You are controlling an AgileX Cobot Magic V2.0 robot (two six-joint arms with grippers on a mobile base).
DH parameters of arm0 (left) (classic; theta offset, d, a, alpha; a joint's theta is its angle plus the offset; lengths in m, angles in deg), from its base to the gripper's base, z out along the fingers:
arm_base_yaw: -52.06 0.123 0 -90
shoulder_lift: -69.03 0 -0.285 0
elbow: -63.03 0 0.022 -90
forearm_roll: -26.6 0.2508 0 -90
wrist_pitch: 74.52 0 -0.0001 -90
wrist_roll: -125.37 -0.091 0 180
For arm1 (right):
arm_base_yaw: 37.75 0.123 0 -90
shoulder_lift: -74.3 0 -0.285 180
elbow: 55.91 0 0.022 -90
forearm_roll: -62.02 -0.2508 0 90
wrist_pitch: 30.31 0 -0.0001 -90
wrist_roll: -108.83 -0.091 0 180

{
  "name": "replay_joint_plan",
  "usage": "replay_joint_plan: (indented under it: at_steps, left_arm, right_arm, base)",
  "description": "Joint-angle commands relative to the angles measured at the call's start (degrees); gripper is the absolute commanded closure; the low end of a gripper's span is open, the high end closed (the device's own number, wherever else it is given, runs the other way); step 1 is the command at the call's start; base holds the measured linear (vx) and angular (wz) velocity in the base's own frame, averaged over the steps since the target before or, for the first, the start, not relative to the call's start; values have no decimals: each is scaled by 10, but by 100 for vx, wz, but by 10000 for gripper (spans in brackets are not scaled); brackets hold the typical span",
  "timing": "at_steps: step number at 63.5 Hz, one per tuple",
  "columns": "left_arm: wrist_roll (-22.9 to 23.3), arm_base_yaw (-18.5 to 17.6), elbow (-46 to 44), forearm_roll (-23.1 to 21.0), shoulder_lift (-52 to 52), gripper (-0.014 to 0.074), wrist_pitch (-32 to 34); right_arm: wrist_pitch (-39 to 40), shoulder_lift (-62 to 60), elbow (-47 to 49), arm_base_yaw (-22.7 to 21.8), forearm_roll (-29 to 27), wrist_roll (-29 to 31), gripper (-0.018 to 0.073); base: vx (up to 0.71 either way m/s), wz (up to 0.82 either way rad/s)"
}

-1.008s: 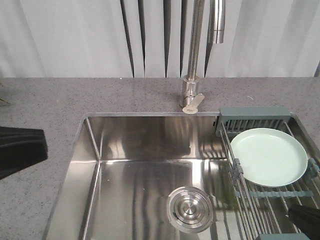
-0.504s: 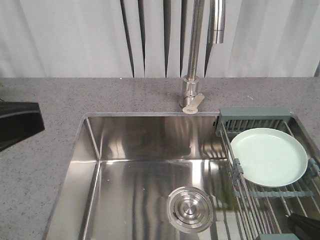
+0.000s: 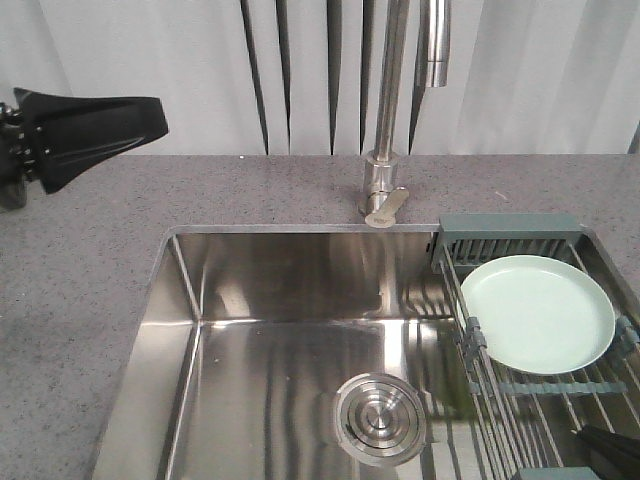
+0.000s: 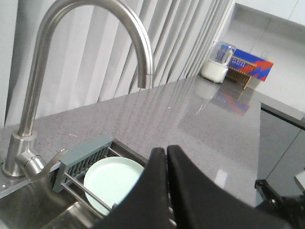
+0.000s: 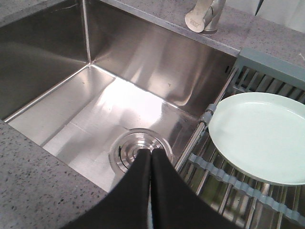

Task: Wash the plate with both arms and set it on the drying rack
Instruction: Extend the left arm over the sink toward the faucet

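the plate (image 3: pixel 538 313) lies flat on the wires of the drying rack (image 3: pixel 510 238), which spans the right side of the steel sink (image 3: pixel 180 330) — at roughly 3 o'clock from the round drain (image 3: pixel 380 418). the rack's slotted grey compartment sits just beyond the plate, at its 12 o'clock. the faucet (image 3: pixel 385 190) stands on the grey tabletop (image 3: pixel 90 260) behind the sink. the left gripper (image 4: pixel 166 151) is raised above the tabletop at 10 o'clock of the sink, fingers pressed together, holding nothing. the right gripper (image 5: pixel 151 153) hangs over the sink's near edge — fingers likewise pressed together, empty, apart from the plate.
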Motion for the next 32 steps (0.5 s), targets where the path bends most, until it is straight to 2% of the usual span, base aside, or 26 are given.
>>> replay_joint_plan:
  at_steps: [1,7,25,32]
  left_arm:
    - [28,-8,-40,-63,41,603,11]
    - [66,-28,-70,-66,96,603,16]
    - [66,-114,-149,-68,244,603,2]
    - [67,-146,-177,-80,299,603,-23]
  right_arm:
    - [29,4,16,1,-22,6,564]
    - [29,4,16,1,-22,6,564]
    - [29,4,16,1,-22,6,564]
    - [29,4,16,1,-22,6,564]
  base:
    - [0,0]
    - [0,0]
    - [0,0]
    - [0,0]
